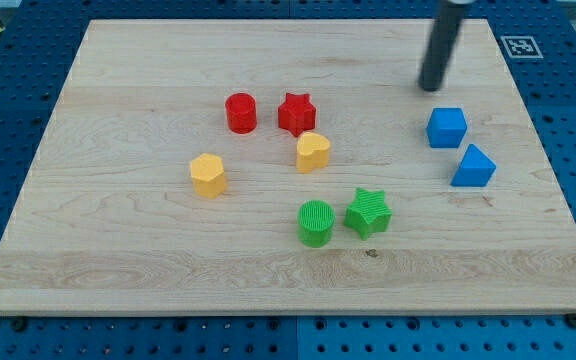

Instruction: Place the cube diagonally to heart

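Observation:
The blue cube (447, 127) sits on the wooden board at the view's right. The yellow heart (313, 151) sits near the board's middle, left of the cube. My tip (430, 88) is just above the cube toward the view's top, slightly left of it, with a small gap between them. The rod leans up out of the view's top edge.
A blue triangular block (473, 166) lies just below-right of the cube. A red cylinder (241, 112) and red star (296, 113) sit above the heart. A yellow hexagonal block (208, 175) is at left. A green cylinder (316, 222) and green star (368, 212) are below.

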`<state>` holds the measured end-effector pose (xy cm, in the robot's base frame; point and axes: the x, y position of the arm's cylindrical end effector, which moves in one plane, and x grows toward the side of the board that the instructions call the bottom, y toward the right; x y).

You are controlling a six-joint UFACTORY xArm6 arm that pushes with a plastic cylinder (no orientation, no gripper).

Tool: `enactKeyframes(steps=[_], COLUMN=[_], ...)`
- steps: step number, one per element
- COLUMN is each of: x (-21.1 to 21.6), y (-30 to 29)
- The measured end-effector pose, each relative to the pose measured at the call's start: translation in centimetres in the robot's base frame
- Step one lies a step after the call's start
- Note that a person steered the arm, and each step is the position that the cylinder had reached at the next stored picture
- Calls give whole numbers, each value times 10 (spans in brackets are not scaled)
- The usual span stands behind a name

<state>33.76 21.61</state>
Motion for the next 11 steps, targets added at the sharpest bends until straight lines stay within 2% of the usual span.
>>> enactKeyframes(steps=[1, 2, 4, 6, 10, 11], x=[41, 65, 75, 78, 78, 66], y=[52, 56, 47, 2, -42, -51])
